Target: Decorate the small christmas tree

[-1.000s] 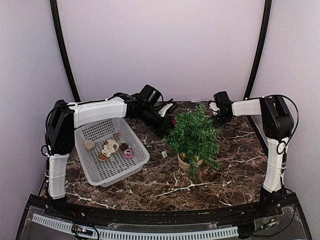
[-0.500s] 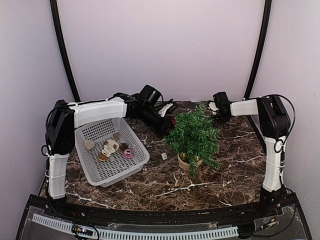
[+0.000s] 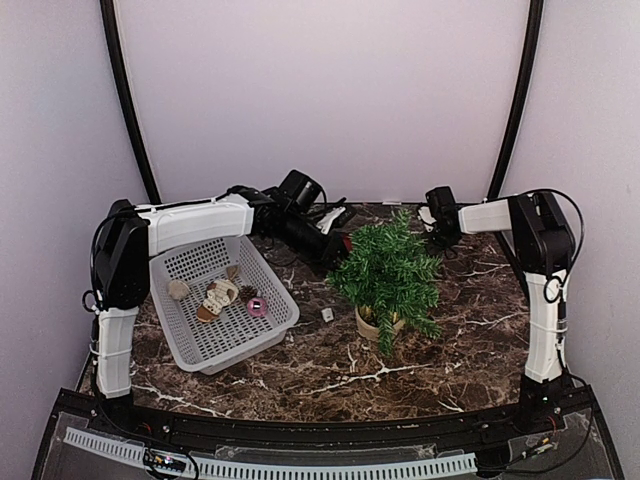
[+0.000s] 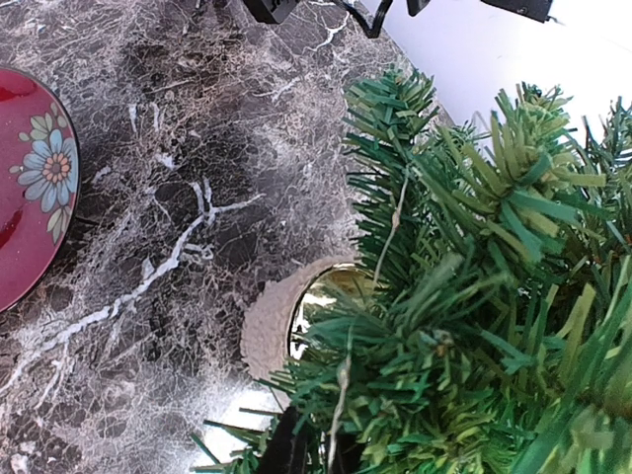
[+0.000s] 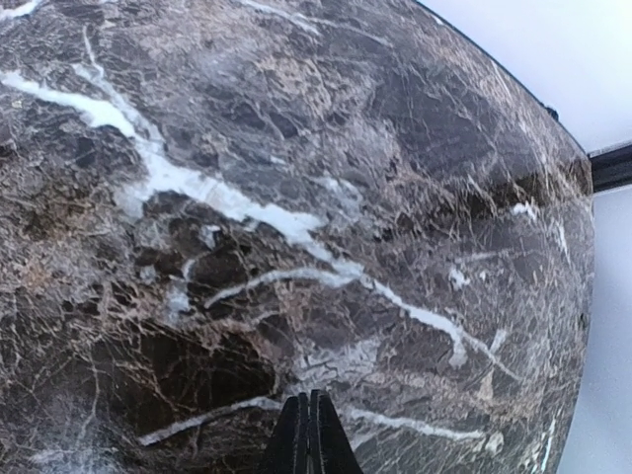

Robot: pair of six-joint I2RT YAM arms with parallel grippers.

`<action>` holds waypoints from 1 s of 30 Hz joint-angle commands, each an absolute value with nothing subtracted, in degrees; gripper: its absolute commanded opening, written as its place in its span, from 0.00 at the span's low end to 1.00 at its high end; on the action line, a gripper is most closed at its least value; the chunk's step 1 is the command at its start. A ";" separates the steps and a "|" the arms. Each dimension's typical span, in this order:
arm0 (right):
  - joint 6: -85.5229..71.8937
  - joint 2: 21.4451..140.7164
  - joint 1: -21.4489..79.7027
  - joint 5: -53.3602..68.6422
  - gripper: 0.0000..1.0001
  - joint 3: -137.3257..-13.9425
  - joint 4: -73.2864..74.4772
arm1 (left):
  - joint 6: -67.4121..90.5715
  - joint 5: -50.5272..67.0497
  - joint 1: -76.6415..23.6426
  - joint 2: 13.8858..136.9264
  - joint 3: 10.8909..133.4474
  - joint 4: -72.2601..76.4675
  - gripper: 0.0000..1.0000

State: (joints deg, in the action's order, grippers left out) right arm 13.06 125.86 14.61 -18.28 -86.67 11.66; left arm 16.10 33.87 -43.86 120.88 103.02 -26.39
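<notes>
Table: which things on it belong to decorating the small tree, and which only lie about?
For the job: small christmas tree; basket holding pine cone and pink ring, probably decorations.
Lying about: red plate; small white piece beside the tree.

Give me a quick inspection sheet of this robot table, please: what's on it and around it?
Surface: dark marble table.
Job's things: small christmas tree upright in beige pot.
Clutter: white basket holding ornaments; red plate; white scrap near the pot.
Grippers: left gripper among the tree's branches, jaws hidden; right gripper shut, empty, above the table.
Cables: black cable looped on right arm.
Surroundings: pale walls, two black poles.
</notes>
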 commanded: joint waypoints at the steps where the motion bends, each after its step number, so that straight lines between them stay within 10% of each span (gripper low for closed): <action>1: 8.23 117.59 15.81 -21.40 0.00 -84.01 12.64 | 15.59 34.56 -43.43 120.85 101.60 -26.05 0.11; 30: -14.56 52.91 22.30 -10.31 0.00 -64.95 33.95 | 16.97 34.20 -43.15 120.81 100.22 -25.80 0.25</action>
State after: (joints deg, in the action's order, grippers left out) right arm -10.20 56.40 22.02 -16.60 -64.69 27.99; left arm 16.56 33.85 -43.48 120.88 101.12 -25.36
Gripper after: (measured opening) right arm 0.004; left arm 0.228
